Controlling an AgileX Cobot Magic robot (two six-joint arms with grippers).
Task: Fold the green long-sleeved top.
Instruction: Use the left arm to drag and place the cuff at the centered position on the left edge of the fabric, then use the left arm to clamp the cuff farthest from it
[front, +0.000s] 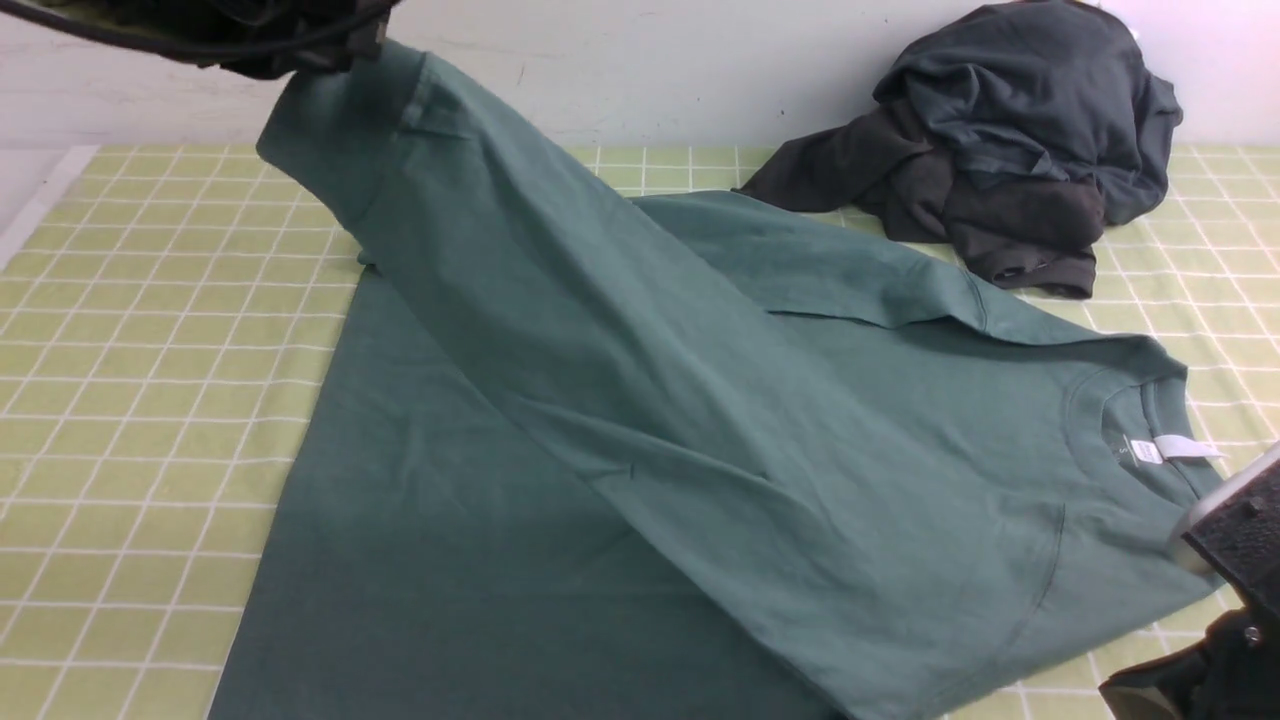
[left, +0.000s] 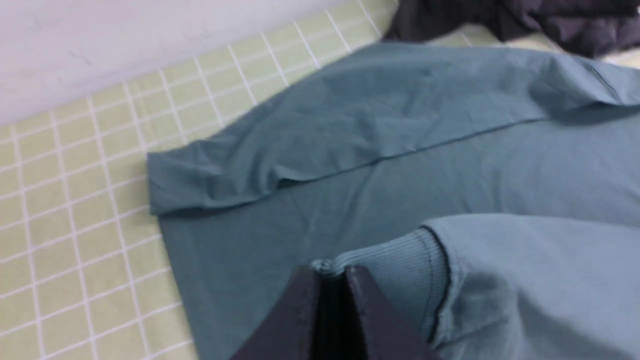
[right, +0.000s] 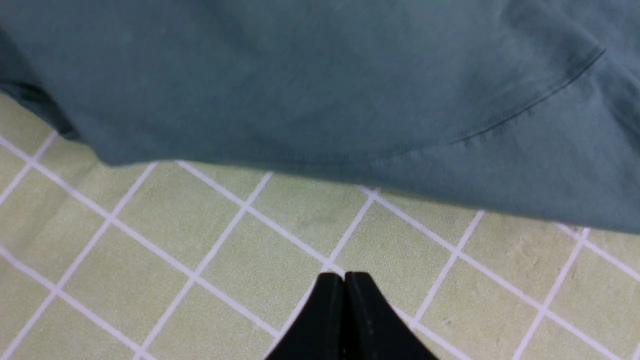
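Lime checked cloth surface (front: 150, 400), green long-sleeved cotton top (front: 700, 420) flat on it, my left gripper (left: 330, 272) pinching its ribbed cuff (left: 395, 260) aloft mid sleeve-fold, right gripper (right: 344, 275) closed on nothing nearby, so next I'd lay that sleeve across the chest.

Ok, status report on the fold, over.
Left gripper shut on ribbed cuff of green long-sleeved top, held high. Right gripper shut, empty, over yellow-green checked tablecloth. Dark grey clothes heap at far right.

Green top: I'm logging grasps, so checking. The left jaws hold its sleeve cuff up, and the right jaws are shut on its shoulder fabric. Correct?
Partly. The left gripper does hold the green top's sleeve cuff up, but the right gripper is shut on nothing: the right wrist view shows its jaws closed over checked tablecloth, beside the top.
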